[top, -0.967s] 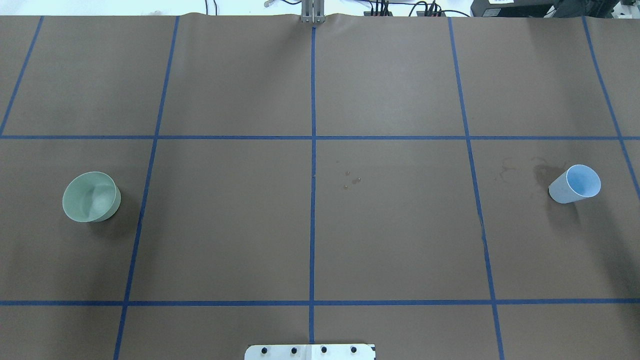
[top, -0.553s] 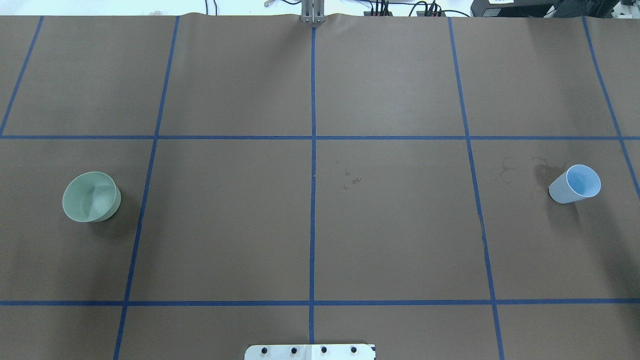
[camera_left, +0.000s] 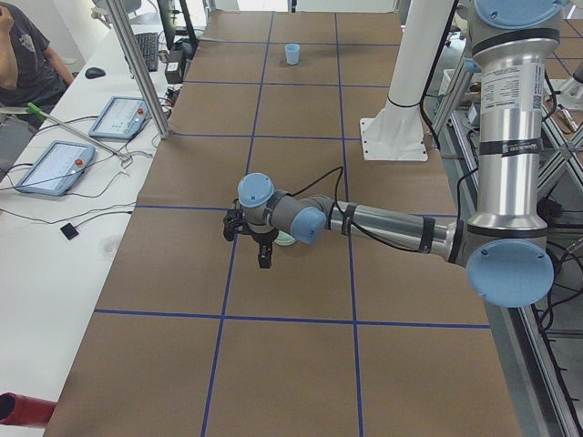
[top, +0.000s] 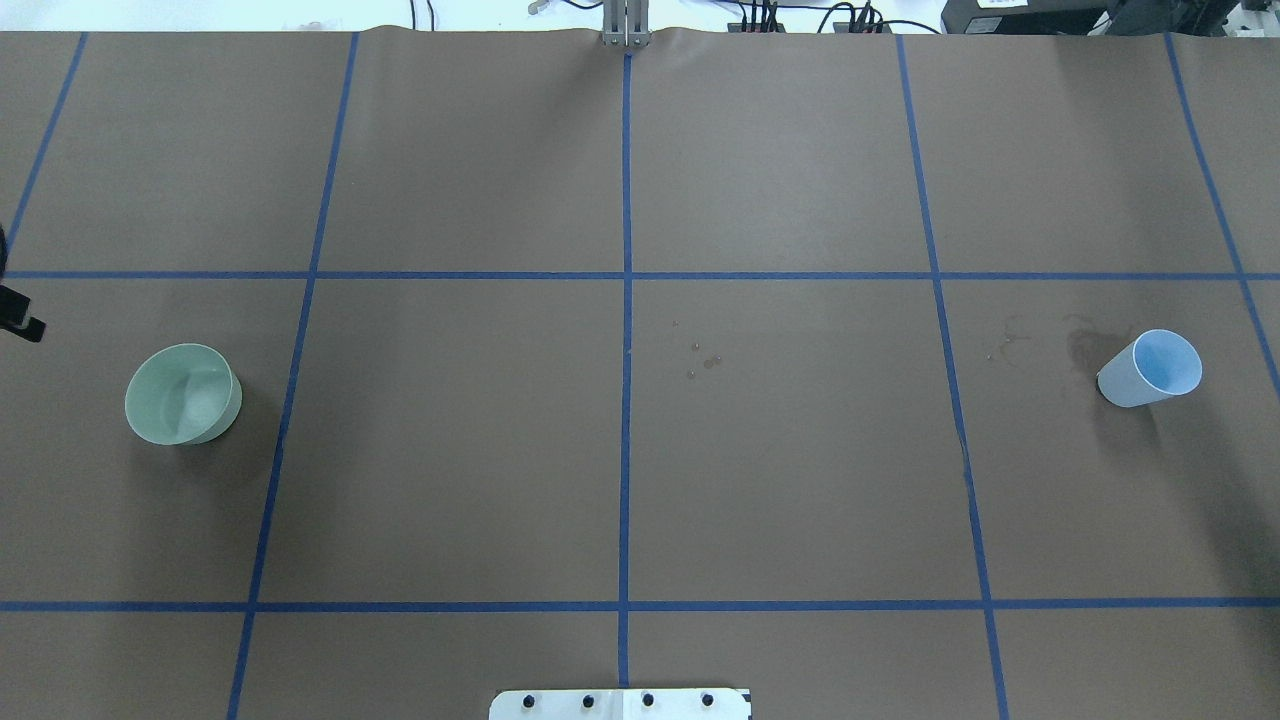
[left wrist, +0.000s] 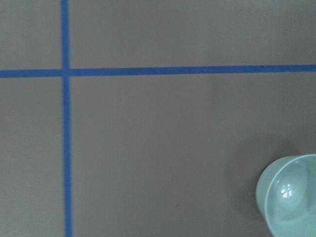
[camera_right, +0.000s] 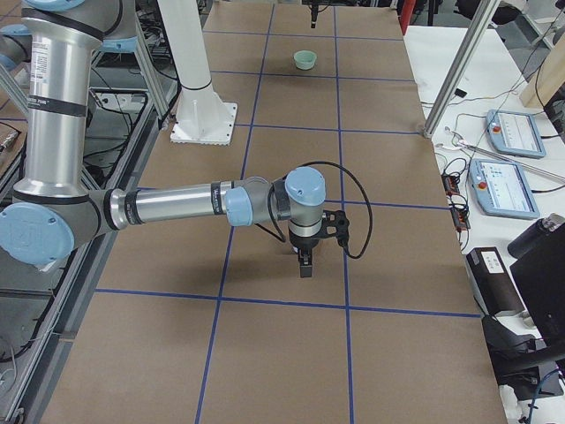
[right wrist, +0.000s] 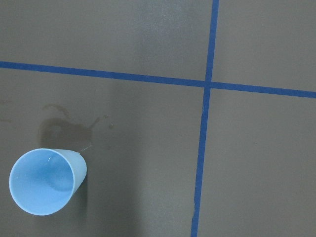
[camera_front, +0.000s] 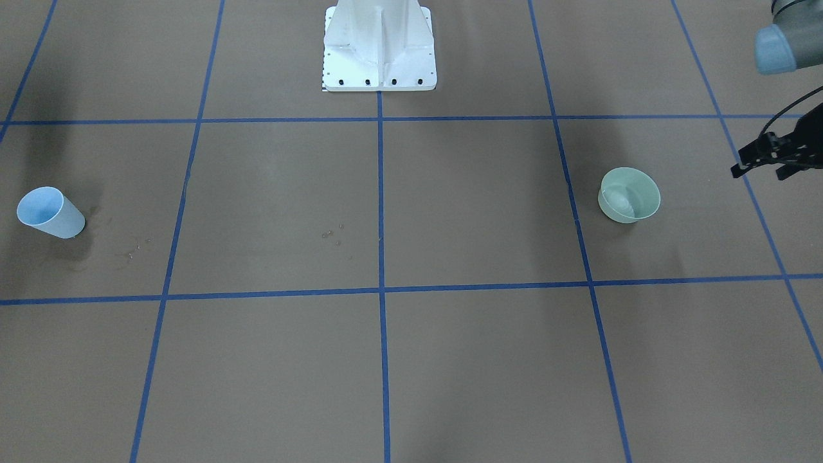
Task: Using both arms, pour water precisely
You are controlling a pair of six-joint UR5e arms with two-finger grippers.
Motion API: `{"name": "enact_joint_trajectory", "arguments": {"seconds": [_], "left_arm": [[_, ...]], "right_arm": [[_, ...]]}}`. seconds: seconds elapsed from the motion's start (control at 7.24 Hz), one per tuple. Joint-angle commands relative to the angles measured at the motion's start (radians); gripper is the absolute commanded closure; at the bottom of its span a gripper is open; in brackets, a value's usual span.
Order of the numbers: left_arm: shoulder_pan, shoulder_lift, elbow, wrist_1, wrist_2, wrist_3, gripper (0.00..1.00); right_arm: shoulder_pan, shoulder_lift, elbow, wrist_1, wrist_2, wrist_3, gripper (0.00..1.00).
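Observation:
A pale green bowl (top: pixel 183 393) stands upright on the table's left side; the left wrist view (left wrist: pixel 291 197) shows white glints of water in it. A light blue cup (top: pixel 1150 368) stands on the right side, and the right wrist view (right wrist: pixel 47 181) looks into it. My left gripper (camera_front: pixel 759 170) hovers beside the bowl, outward of it, apart from it, with its fingers apart and empty. My right gripper (camera_right: pixel 305 263) hangs above the table near the blue cup and shows only in the exterior right view, open and empty.
Water droplets (top: pixel 705 360) lie near the table's middle. A wet stain (top: pixel 1085 345) lies beside the blue cup. The white pedestal (camera_front: pixel 379 48) stands at the robot's edge. Tablets (camera_left: pixel 55 164) and a metal post (camera_left: pixel 137 64) stand on the operators' side, with a person (camera_left: pixel 23 55).
The tip of my left gripper has come into the overhead view at its left edge, above the green bowl. The bowl and cup have not moved.

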Motion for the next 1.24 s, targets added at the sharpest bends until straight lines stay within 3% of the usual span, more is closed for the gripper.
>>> {"name": "enact_joint_trajectory", "arguments": {"seconds": [0.0, 0.55, 0.69, 0.83, 0.97, 1.11], "left_arm": [[0.119, -0.018, 0.01, -0.012, 0.016, -0.045, 0.0], [0.179, -0.091, 0.101, -0.014, 0.008, -0.051, 0.01], [0.188, -0.11, 0.123, -0.012, 0.008, -0.052, 0.23], [0.19, -0.115, 0.134, -0.011, 0.008, -0.052, 0.83], [0.19, -0.116, 0.137, 0.003, 0.007, -0.056, 1.0], [0.19, -0.116, 0.149, 0.007, -0.015, -0.054, 1.0]], "right_arm": [[0.0, 0.0, -0.002, 0.0, 0.0, 0.0, 0.01], [0.0, 0.0, -0.013, 0.0, 0.0, 0.0, 0.01], [0.0, 0.0, -0.011, 0.0, 0.0, 0.001, 0.01], [0.0, 0.0, -0.011, 0.0, 0.0, 0.0, 0.01], [0.0, 0.0, -0.011, 0.002, 0.0, 0.001, 0.01], [0.0, 0.0, -0.01, 0.002, 0.0, 0.002, 0.01]]}}
